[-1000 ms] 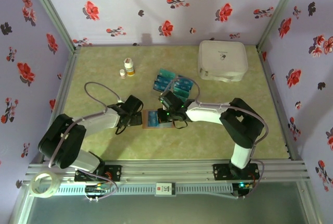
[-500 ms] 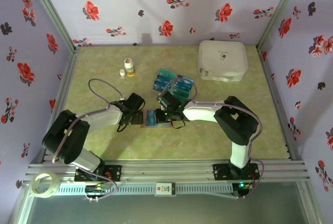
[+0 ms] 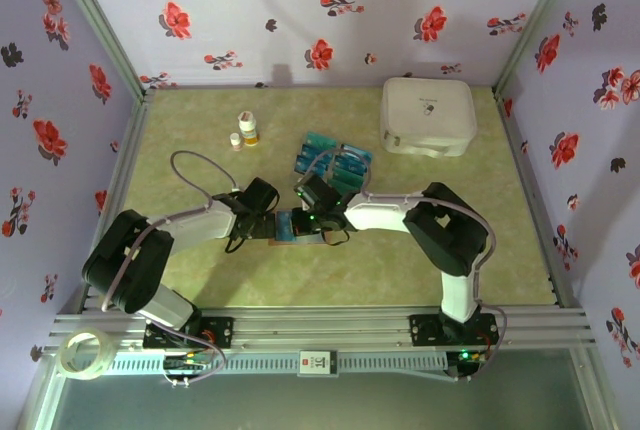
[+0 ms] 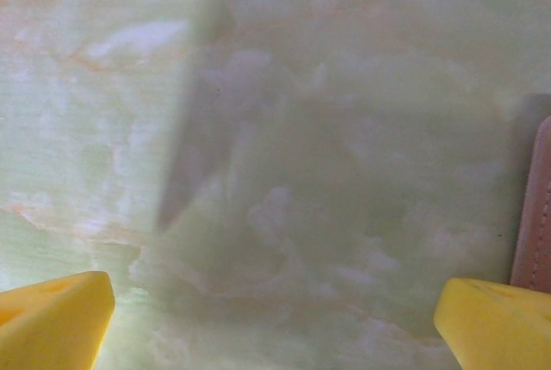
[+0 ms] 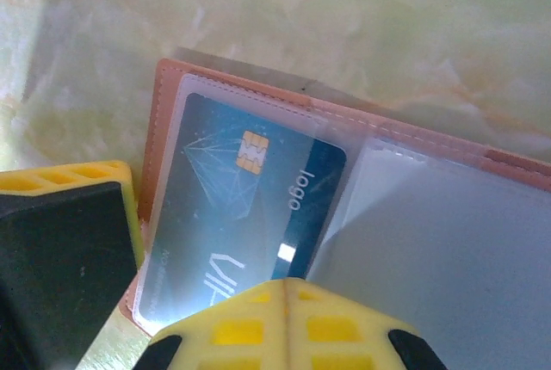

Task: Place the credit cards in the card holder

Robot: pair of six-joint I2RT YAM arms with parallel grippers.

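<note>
Lilac walls printed with red and dark flowers close in three sides of a pale green, marbled counter (image 3: 200, 280). Two arms reach from its near edge and meet near the middle. At the far right corner sits a large white rounded-square case (image 3: 428, 115) (close beside the loose cards).

Loose teal credit cards (image 3: 332, 158) lie in an overlapping cluster on the counter, just beyond the two wrists. Nearer than that cluster, the brown card holder (image 5: 160, 120) lies open and flat on the counter between the two hands. Its clear inner pockets face up, and one teal card (image 5: 241, 189), with a gold chip and pale lettering, sits in the left pocket. The pocket beside it looks pale and glossy; what it contains cannot be made out.

The right hand (image 3: 308, 218) is clenched and hangs low over the open card holder, its yellow fingers (image 5: 284, 327) at the near edge of the carded pocket.

The left hand (image 3: 265, 222) is spread wide and grips nothing, its yellow fingertips (image 4: 52, 318) over bare counter (a strip of the holder's brown edge shows just beside the other tip).

Two small bottles (image 3: 246, 130) stand towards the far left, and a roll of clear tape (image 3: 85, 355) rests on the frame's front left corner.
</note>
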